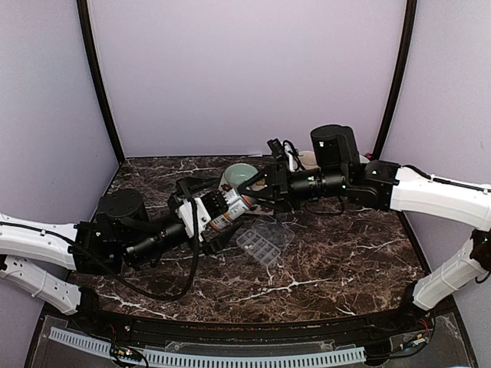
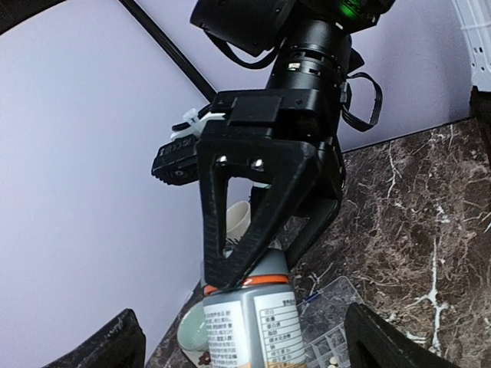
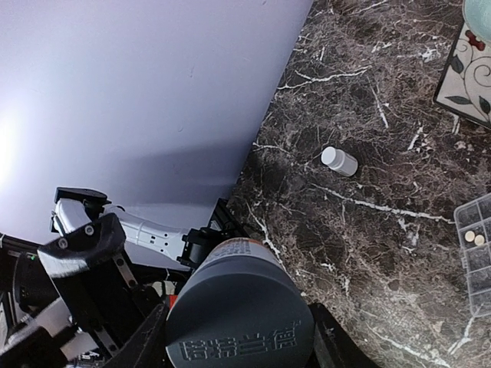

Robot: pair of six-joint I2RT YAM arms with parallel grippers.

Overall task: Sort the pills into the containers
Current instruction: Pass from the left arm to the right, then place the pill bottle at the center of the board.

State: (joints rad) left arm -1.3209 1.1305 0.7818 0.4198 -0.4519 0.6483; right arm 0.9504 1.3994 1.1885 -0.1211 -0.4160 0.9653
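Note:
An orange bottle with a grey cap hangs tilted between the two arms, above the table. My right gripper is shut on the cap, one finger on each side. My left gripper is open around the bottle's body, with a gap showing beside each finger. The clear pill box lies open on the marble just below and to the right of the bottle. A few whitish pills sit in one of its containers. Pills also show at the bottom of the left wrist view.
A pale green bowl stands on a patterned tile behind the bottle. A tiny white bottle stands upright on the marble. Purple walls close the back and sides.

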